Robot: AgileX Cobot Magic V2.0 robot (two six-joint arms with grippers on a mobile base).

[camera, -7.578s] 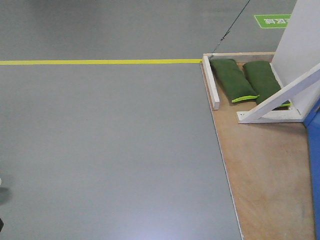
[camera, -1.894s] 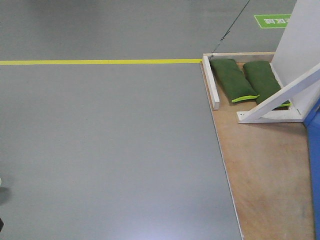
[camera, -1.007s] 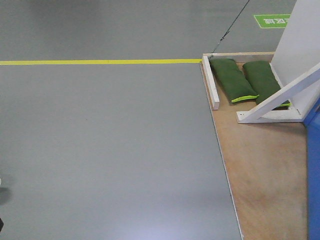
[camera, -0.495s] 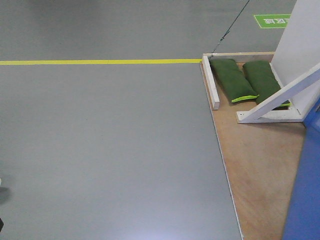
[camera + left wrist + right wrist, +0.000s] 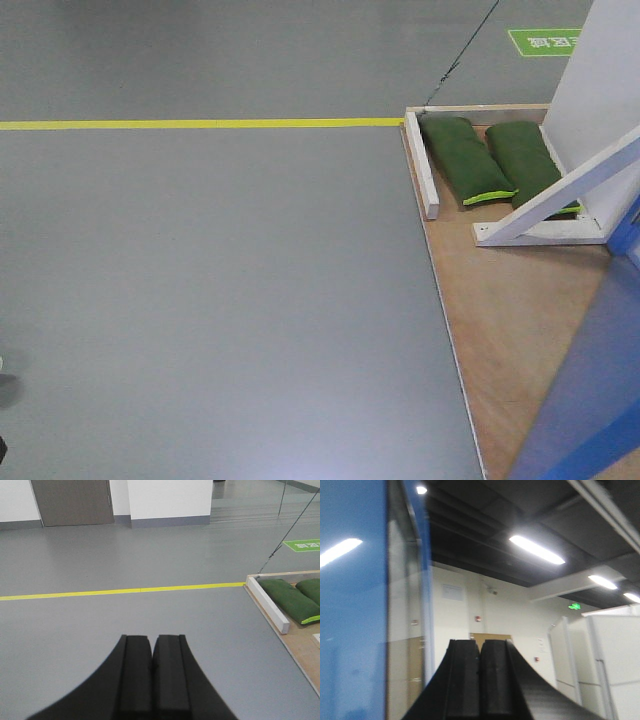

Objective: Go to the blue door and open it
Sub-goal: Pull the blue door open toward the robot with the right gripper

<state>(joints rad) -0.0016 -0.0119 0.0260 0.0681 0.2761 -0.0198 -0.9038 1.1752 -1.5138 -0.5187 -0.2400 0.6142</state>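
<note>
Blue door (image 5: 590, 400) diag. across plywood base (image 5: 500, 330), btm R.

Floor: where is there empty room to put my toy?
The grey floor below the yellow line, left of the wooden board, is bare. The board's far corner is crowded: two green sandbags, white braces. The blue door covers its near right.

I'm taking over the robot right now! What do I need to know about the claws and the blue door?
Left claw: shut, empty, pointing low over the grey floor.
Right claw: shut, empty, raised close beside the blue door.
Door: it slants out over the wooden platform, so it looks partly open.
Left to do: probably swing it wider; neither claw grips it.
</note>
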